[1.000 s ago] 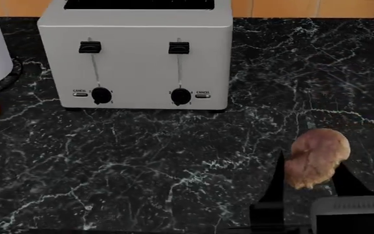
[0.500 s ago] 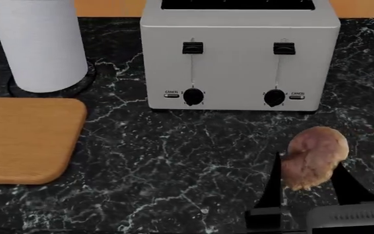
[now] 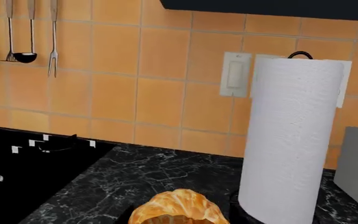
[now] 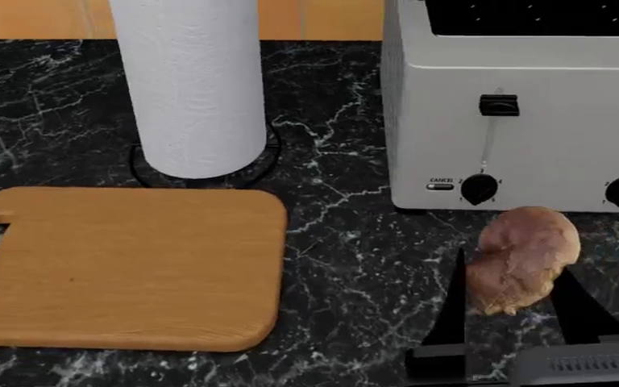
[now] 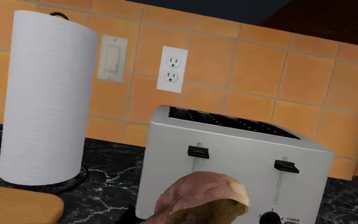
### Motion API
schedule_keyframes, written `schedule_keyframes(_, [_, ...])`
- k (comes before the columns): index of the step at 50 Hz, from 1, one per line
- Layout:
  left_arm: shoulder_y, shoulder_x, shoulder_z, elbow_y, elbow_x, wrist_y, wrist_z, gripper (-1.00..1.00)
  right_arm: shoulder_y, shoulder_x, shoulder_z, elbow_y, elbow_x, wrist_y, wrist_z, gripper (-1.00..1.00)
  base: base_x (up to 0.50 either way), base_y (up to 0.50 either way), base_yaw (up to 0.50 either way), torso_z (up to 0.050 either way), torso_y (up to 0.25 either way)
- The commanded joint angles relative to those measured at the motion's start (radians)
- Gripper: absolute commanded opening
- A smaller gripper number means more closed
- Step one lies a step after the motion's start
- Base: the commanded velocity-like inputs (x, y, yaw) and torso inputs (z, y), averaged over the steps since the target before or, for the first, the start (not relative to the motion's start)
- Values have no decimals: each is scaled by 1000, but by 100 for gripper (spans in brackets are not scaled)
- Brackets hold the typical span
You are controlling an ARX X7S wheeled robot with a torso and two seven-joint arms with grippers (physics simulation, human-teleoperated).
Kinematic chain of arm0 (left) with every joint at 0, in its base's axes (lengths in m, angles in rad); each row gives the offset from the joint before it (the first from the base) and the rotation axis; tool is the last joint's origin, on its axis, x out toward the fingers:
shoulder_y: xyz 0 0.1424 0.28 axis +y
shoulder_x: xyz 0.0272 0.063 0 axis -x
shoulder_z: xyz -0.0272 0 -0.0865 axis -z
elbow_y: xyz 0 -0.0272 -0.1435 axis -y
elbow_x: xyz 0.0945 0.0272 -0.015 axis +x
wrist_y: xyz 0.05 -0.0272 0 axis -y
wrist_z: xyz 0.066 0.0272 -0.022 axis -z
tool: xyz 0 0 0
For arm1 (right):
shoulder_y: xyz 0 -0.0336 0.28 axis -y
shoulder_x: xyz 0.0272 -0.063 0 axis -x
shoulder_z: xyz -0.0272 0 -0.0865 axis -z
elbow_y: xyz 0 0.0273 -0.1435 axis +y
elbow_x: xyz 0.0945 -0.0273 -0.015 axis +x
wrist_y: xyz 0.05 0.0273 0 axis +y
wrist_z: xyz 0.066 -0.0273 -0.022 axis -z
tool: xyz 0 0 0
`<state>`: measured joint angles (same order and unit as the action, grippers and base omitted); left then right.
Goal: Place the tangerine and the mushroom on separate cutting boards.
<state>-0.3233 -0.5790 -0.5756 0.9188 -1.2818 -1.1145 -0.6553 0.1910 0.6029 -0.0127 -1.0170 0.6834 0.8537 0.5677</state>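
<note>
At four o'clock, the right gripper (image 4: 508,294) is clamping the mushroom (image 4: 521,258) aloft for transport; the light cutting board (image 4: 126,266) is lying at nine o'clock, awaiting placement.

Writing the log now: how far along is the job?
Nothing is placed yet: the light board lies bare. In hand: the right claw holds the mushroom; the tangerine shows close under the left wrist camera. Both placements remain; the dark board is out of view.

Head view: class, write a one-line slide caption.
Right gripper holds the mushroom above the counter, beside the bare light cutting board.
</note>
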Motion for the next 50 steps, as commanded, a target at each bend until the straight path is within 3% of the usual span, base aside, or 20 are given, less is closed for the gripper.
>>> schedule_keyframes(1, [-1, -16, -42, -4, -56, 10, -30, -100, 13, 15, -7, -13, 5, 7, 9, -100, 55, 500, 0, 0, 0])
schedule_keyframes(32, [15, -19, -32, -5, -47, 34, -27, -100, 28, 41, -63, 50, 73, -15, 42, -100, 5, 484, 0, 0, 0])
schedule_keyframes(35, [12, -16, -28, -5, -61, 33, -38, -100, 98, 42, -80, 94, 116, 30, 27, -100, 0, 0, 0, 0, 0])
schedule_keyframes(41, [16, -20, -33, -12, -70, 38, -34, -100, 407, 35, -52, 275, 378, 231, 8, -100, 0, 0, 0, 0, 0])
schedule_keyframes(50, [17, -21, -36, -23, -67, 51, -20, -100, 695, -34, -136, 525, 471, 389, -13, -100, 0, 0, 0, 0, 0])
